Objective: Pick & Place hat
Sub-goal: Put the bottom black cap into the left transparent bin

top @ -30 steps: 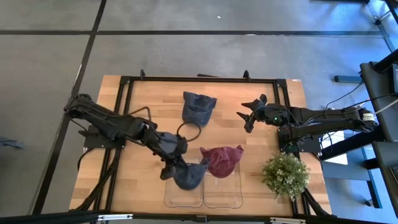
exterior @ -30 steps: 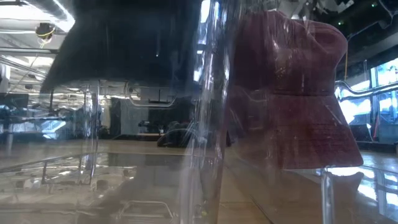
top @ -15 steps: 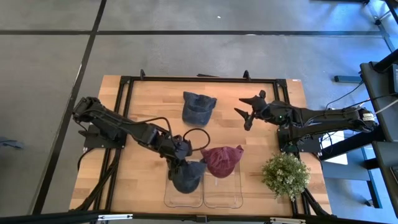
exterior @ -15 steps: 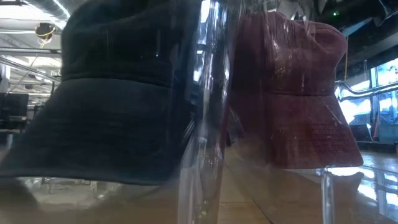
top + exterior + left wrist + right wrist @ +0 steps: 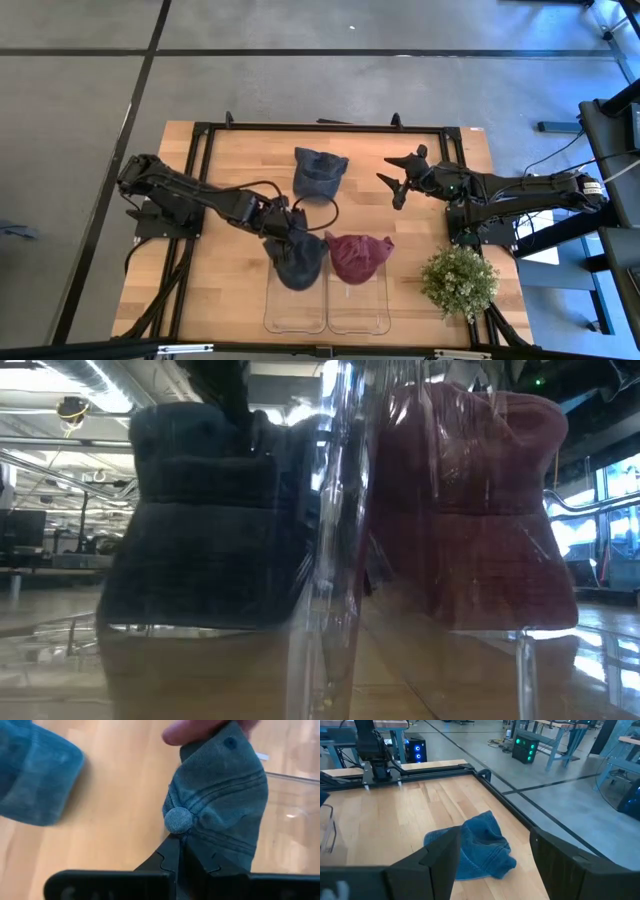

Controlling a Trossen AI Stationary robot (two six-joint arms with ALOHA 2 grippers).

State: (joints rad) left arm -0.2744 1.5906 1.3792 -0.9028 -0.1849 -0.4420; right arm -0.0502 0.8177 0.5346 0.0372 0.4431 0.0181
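A dark grey-blue hat (image 5: 297, 260) sits at the far end of the left clear bin (image 5: 295, 318), and my left gripper (image 5: 281, 229) is shut on its top. In the low view this hat (image 5: 210, 520) shows through the bin wall, crown up, with the gripper (image 5: 225, 385) above it. A maroon hat (image 5: 358, 256) lies on the far end of the right clear bin (image 5: 358, 315). A lighter blue cap (image 5: 318, 172) lies flat on the table farther back. My right gripper (image 5: 396, 181) hovers open to the right of that cap (image 5: 470, 847). My left gripper (image 5: 177, 840) pinches the dark hat's crown top between its two fingers, right beside the fabric button (image 5: 178, 820). The fingers come from above, slanting in from the table's left. The hat hangs crown up below them; whether its brim (image 5: 200, 622) rests on the bin, I cannot tell.
A potted plant (image 5: 460, 281) stands near the table's right near corner. A black frame (image 5: 330, 127) borders the table's working area. Bare wood lies between the blue cap and the table's left side (image 5: 230, 170).
My left gripper has carried the dark hat from over the middle of the left bin toward the table's far edge. The hat first came down, then moved back to the bin's far end, beside the maroon hat. My gripper has stayed shut on it.
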